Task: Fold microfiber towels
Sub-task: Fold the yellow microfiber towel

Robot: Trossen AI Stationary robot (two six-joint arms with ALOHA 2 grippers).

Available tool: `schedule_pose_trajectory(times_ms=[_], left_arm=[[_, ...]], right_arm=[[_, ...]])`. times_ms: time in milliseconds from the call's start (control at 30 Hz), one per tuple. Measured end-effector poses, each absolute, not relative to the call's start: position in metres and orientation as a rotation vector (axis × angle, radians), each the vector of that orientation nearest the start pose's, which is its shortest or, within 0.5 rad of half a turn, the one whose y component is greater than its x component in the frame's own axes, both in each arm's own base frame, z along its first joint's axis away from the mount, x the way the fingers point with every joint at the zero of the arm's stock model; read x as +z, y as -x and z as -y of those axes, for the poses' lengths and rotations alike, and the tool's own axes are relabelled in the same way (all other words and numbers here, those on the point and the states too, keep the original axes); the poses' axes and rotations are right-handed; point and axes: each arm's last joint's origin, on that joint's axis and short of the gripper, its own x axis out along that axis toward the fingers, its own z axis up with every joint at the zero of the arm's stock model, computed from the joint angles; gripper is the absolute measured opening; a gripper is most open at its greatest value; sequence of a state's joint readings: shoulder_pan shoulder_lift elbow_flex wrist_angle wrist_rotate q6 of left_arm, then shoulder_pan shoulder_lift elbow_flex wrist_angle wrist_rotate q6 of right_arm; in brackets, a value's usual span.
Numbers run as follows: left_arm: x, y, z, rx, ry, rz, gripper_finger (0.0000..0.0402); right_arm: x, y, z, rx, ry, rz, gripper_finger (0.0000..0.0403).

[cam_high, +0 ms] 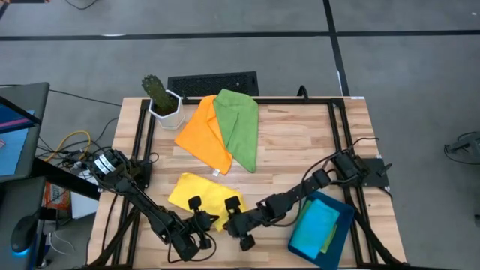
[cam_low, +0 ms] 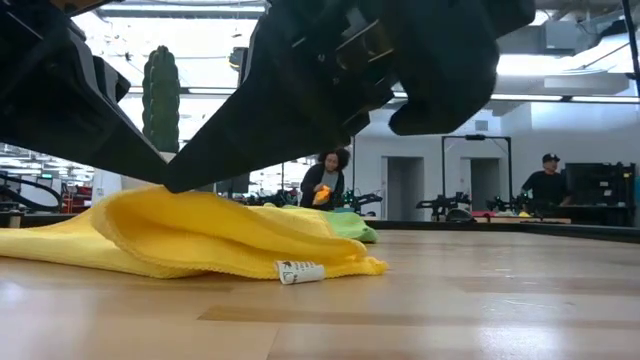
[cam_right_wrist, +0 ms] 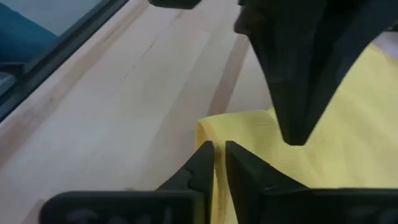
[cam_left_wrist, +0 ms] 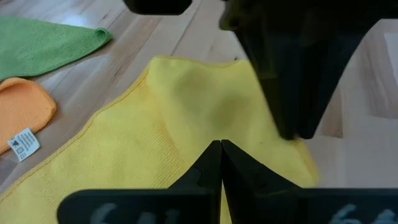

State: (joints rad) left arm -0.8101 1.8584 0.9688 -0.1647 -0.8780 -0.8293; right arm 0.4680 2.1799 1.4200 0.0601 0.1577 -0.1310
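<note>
yellow towel partly hidden under both arms, right pincer slightly parted

The left tool is seen pressed shut over the yellow towel; green towel and orange towel are seen beyond.

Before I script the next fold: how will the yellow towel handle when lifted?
The yellow towel is probably floppy: it lies in soft rounded folds. Likely light and grippy, with its woven pile visible up close. Lifted by one edge, it would likely drape and unfold.
</note>
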Motion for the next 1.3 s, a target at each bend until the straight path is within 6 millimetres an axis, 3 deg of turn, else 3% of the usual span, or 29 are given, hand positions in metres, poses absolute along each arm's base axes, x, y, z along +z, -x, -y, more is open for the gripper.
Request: schedule_pose_trajectory(times_ms=[200, 433, 600, 767, 933, 1200, 1300], left_arm=[[0.130, -0.251, 0.231, 0.319, 0.023, -0.584, 0.0000], [0.132, -0.253, 0.234, 0.302, 0.029, -0.563, 0.0000], [0.134, -0.255, 0.236, 0.287, 0.048, -0.540, 0.0000], [0.128, -0.260, 0.239, 0.266, 0.078, -0.529, 0.0000], [0.112, -0.261, 0.241, 0.226, 0.070, -0.596, 0.0000], [0.107, -0.261, 0.242, 0.192, 0.072, -0.638, 0.0000], [0.107, -0.261, 0.242, 0.194, 0.069, -0.638, 0.0000]], right_arm=[[0.135, -0.415, -0.206, 0.344, 0.339, -0.651, 0.0103], [0.165, -0.401, -0.215, 0.304, 0.368, -0.636, 0.0118], [0.156, -0.393, -0.210, 0.147, 0.391, -0.742, 0.0108], [0.125, -0.398, -0.205, 0.121, 0.376, -0.812, 0.0096], [0.112, -0.397, -0.206, 0.117, 0.378, -0.847, 0.0093], [0.109, -0.398, -0.206, 0.116, 0.381, -0.854, 0.0093], [0.119, -0.393, -0.207, 0.108, 0.417, -0.856, 0.0093]])
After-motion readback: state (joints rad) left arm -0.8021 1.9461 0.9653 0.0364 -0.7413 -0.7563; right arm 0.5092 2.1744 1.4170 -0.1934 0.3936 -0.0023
